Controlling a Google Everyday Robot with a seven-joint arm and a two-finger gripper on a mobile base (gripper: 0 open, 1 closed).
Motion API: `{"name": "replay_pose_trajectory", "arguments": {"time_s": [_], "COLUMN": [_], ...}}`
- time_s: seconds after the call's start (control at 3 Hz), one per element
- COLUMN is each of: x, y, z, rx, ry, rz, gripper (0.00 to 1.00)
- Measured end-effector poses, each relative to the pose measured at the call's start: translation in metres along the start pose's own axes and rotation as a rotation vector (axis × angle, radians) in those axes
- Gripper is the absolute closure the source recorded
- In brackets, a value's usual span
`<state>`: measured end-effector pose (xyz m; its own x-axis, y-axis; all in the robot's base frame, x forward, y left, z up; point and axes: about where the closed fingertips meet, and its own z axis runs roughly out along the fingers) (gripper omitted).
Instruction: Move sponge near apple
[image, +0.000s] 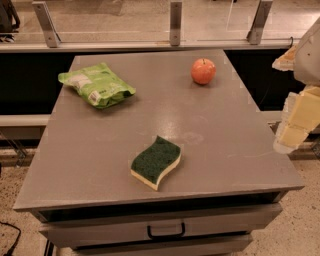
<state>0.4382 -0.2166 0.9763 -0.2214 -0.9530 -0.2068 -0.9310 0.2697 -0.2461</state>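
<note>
The sponge (155, 162) has a dark green top on a pale yellow base and lies flat near the front edge of the grey table (100, 150), about at the centre from left to right. The apple (203, 71) is red-orange and stands at the back right of the table, well apart from the sponge. My gripper (294, 127) hangs at the right edge of the view, beside the table's right side, off the tabletop. It is to the right of the sponge and in front of the apple, touching neither and holding nothing that I can see.
A light green crinkly snack bag (96, 84) lies at the back left of the table. A metal railing with posts (175, 25) runs behind the table. A drawer with a black handle (166, 231) sits below the tabletop's front edge.
</note>
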Motion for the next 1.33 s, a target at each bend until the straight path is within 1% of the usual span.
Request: {"name": "replay_pose_trajectory", "arguments": {"time_s": [0.33, 0.67, 1.0, 1.33], "x": [0.000, -0.022, -0.062, -0.093], "y": [0.000, 0.003, 0.013, 0.025], "z": [0.000, 0.006, 0.024, 0.053], "rx": [0.000, -0.016, -0.063, -0.112], "ry": [0.000, -0.039, -0.094, -0.128], "rz": [0.000, -0.042, -0.124, -0.191], "gripper": [0.00, 0.00, 0.00, 0.00]}}
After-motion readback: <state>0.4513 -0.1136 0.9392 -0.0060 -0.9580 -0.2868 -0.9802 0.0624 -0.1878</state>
